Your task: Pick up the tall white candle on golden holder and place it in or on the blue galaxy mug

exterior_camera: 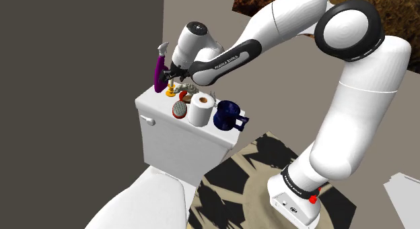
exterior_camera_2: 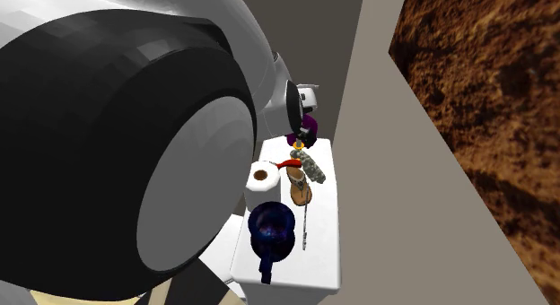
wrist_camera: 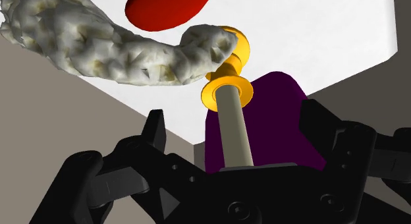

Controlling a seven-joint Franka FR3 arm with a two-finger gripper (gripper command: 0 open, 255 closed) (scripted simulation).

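Note:
The candle (wrist_camera: 235,127), a cream shaft on a golden holder (wrist_camera: 227,91), stands at the far end of a white toilet tank lid (exterior_camera: 156,102), beside a purple object (wrist_camera: 270,124). In the shoulder view the candle (exterior_camera: 170,91) is just under my gripper (exterior_camera: 175,78). My gripper (wrist_camera: 235,124) is open, with the shaft between its fingers (wrist_camera: 155,132) and neither finger touching it. The dark blue mug (exterior_camera: 229,116) stands at the lid's near end, next to a toilet paper roll (exterior_camera: 200,108). In the second exterior view the mug (exterior_camera_2: 272,230) sits nearest the camera.
A lumpy grey-white object (wrist_camera: 118,48), a red object (wrist_camera: 168,8) and a brown sandal (exterior_camera_2: 299,188) lie on the lid (exterior_camera_2: 323,254) between candle and mug. A dark wall rises behind the tank. The toilet bowl (exterior_camera: 145,204) is below it.

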